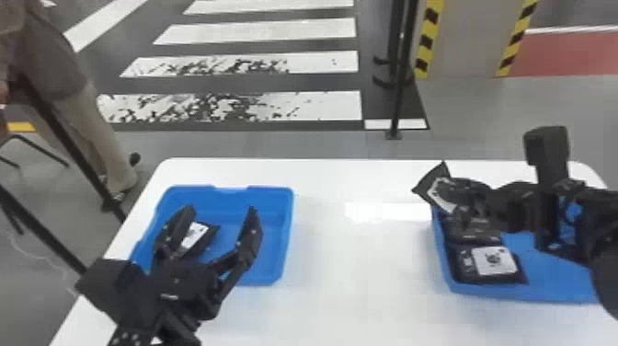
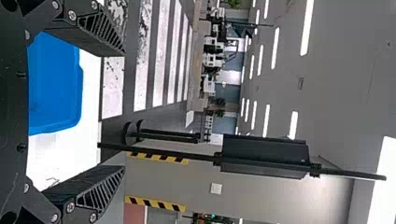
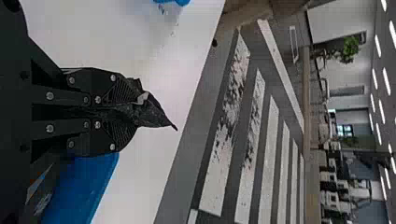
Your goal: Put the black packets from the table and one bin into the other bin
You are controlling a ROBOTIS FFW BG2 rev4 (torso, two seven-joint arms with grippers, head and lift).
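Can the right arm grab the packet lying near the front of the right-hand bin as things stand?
Probably not: its claw is shut on another black packet. With that released, the front packet looks free to take, its white label exposed.

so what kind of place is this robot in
Probably a large indoor hall, perhaps a test or demo space: crosswalk stripes are painted on the floor, yellow-and-black hazard tape edges a grey surface, and rows of strip lights line the ceiling.
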